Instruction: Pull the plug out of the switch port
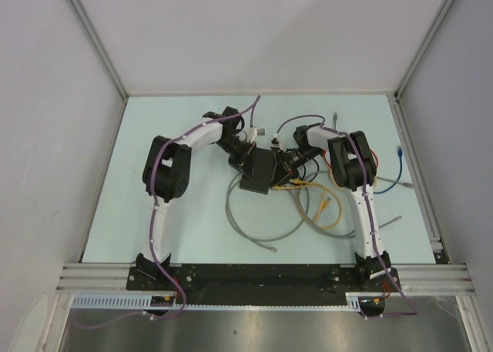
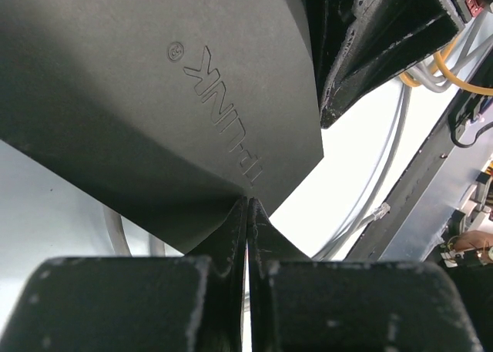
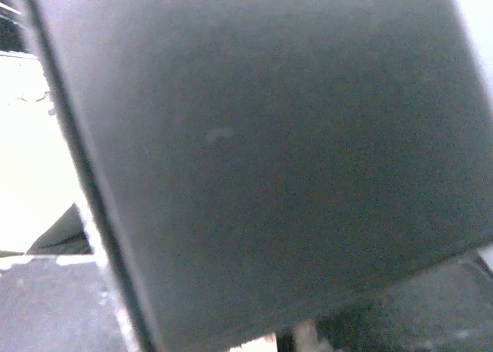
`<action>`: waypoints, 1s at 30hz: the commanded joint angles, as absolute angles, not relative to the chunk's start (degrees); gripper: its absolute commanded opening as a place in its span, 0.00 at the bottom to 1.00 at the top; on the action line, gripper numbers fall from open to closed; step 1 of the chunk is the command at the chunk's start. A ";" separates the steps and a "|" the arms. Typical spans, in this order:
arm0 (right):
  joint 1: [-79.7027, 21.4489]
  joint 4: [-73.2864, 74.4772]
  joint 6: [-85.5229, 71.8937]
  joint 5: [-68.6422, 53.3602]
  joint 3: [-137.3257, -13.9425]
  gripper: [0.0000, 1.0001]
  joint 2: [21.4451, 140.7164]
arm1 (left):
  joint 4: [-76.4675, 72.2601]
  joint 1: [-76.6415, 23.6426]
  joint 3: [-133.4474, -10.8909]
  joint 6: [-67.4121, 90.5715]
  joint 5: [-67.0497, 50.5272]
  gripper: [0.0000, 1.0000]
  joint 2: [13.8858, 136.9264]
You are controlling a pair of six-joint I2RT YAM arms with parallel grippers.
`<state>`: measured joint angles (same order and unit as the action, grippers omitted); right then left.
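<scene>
The switch lies in the middle of the table, between both grippers. The left gripper has its fingers pressed together on nothing, tips against the switch's near edge below the logo. The right gripper meets the switch's right edge; its wrist view is all blurred black face, so I cannot tell its opening. A grey cable and a yellow cable loop in front and to the right. Bare tabletop lies behind and left.

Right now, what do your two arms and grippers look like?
The left arm and right arm have white segments, bulky black joints and a purple cable running along each. The left gripper and right gripper are black; the left's fingers look scuffed.
</scene>
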<state>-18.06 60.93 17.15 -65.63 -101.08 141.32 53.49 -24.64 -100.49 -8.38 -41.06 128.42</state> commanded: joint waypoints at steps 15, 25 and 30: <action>-19.08 55.46 14.85 -40.51 -98.26 0.06 139.39 | 47.99 -24.26 -102.66 -10.72 -29.89 0.00 133.24; -15.03 59.14 23.98 -51.84 -95.28 0.07 136.24 | 48.51 -24.26 -103.01 -11.60 -28.83 0.00 133.15; -14.68 55.91 32.17 -58.27 -89.65 0.09 129.04 | 48.78 -24.26 -103.09 -11.69 -28.91 0.00 132.98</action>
